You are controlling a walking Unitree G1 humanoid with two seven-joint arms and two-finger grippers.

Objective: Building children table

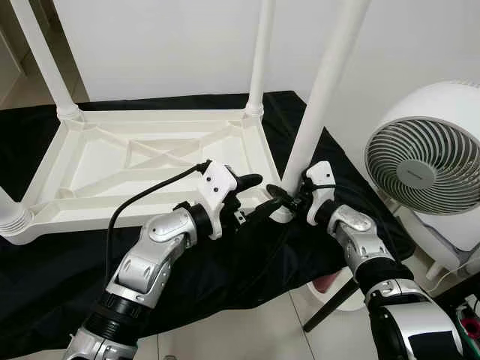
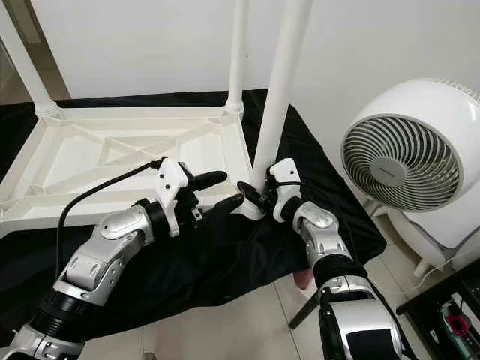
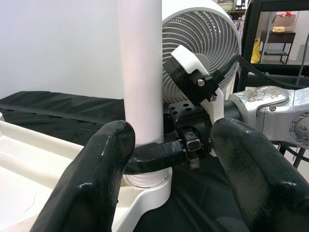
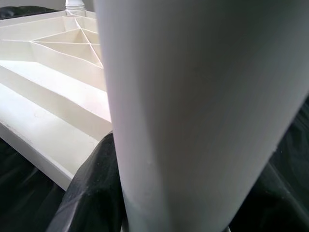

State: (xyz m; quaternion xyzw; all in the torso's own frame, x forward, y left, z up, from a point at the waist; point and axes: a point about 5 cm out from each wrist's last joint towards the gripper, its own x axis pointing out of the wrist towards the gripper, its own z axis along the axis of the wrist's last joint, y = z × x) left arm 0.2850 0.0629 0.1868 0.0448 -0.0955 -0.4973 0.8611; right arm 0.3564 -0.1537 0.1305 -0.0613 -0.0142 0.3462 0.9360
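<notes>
The white plastic children's table top (image 1: 90,161) lies upside down on a black cloth (image 1: 225,277). Two white legs stand in its far corners (image 1: 45,60) (image 1: 261,52). A third leg (image 1: 322,90) stands in the near right corner socket (image 1: 283,214). My right gripper (image 1: 282,198) is shut on this leg just above the socket, one black finger (image 3: 154,153) wrapped round it. My left gripper (image 1: 256,196) hangs open just left of that leg, its fingers (image 3: 104,169) apart and pointing at the base without touching it.
A white round fan (image 1: 427,161) stands on the floor close to the right of my right arm. A dark slanted bar (image 1: 330,304) and a pink object (image 1: 326,283) lie under the cloth's near right edge. Pale floor tiles (image 1: 247,337) run along the front.
</notes>
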